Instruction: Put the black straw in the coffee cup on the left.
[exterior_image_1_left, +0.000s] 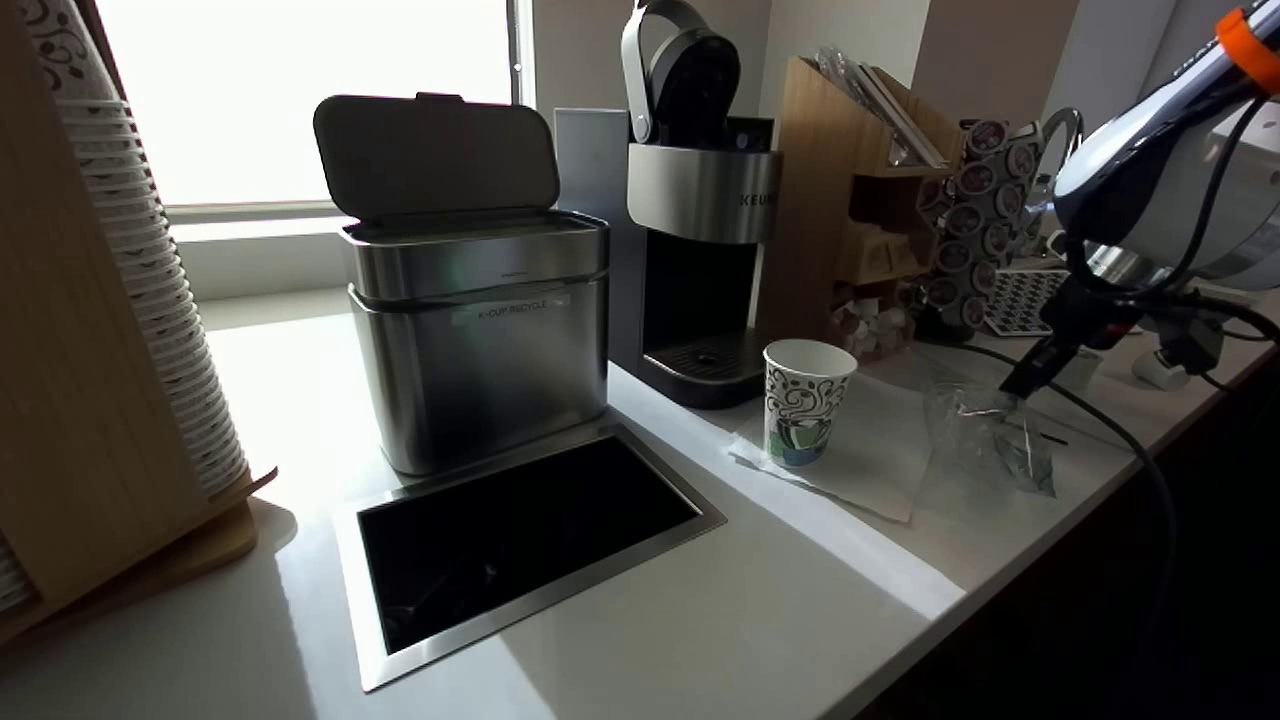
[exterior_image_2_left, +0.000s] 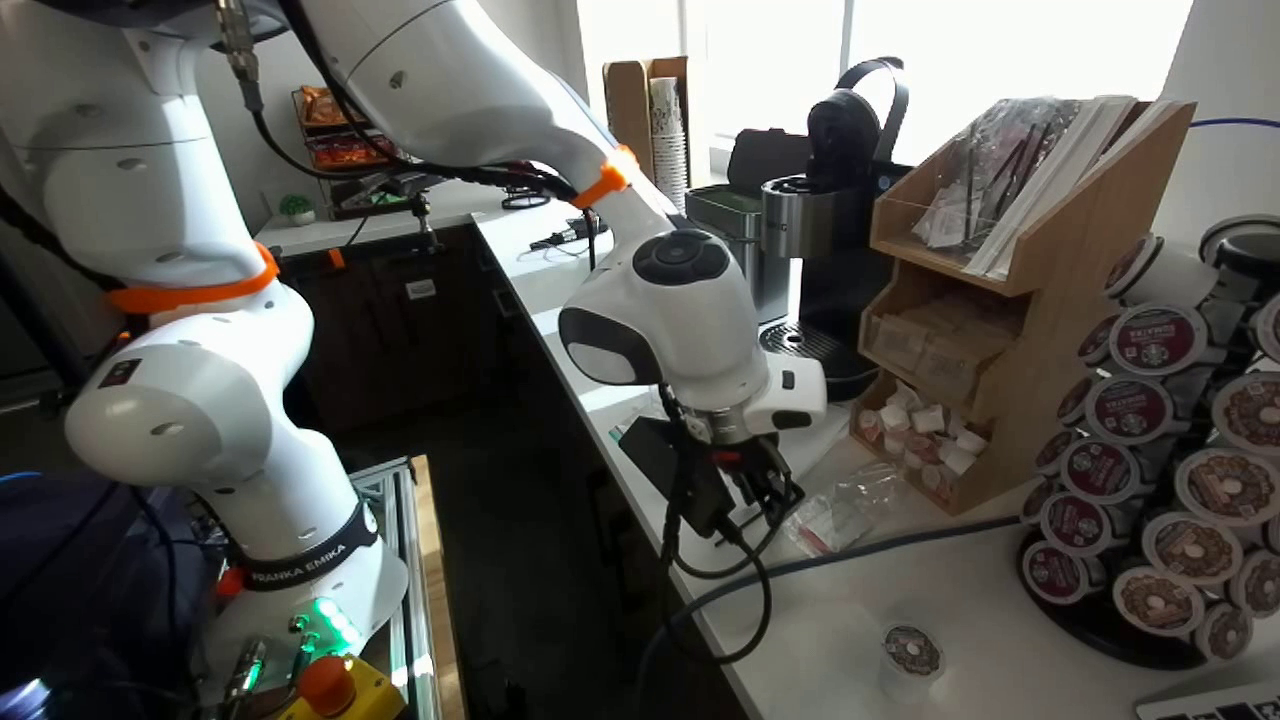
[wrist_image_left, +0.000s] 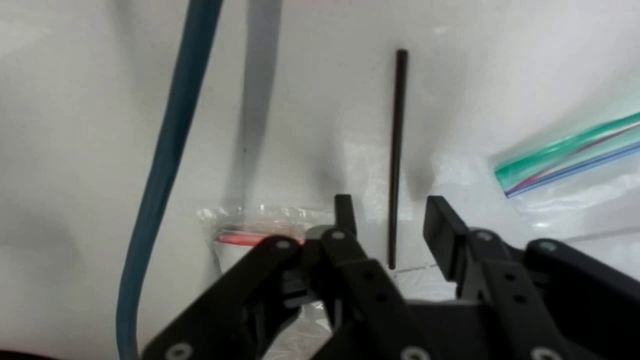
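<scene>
Counter (exterior_image_1_left: 700, 610) has coffee cup (exterior_image_1_left: 808, 405) & organizer (exterior_image_2_left: 1052, 365) (tubs (exterior_image_2_left: 925, 428) in btm), w/ gripper (wrist_image_left: 390, 210) over black straw (wrist_image_left: 398, 110), fingers (wrist_image_left: 345, 217) spread.

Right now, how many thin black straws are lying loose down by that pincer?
1 that I can see: the black straw, showing between the jaws of the open pincer in the wrist view. Any others directly beneath the pincer could be hidden.

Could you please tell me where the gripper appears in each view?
In an exterior view: the gripper, right of centre, just below mid-height.
In an exterior view: the gripper, right of centre, in the lower half.
Wrist view: the gripper, lower half, fingers on either side of the black straw.
Shared landmark: the long curving cable, in all three.
</scene>
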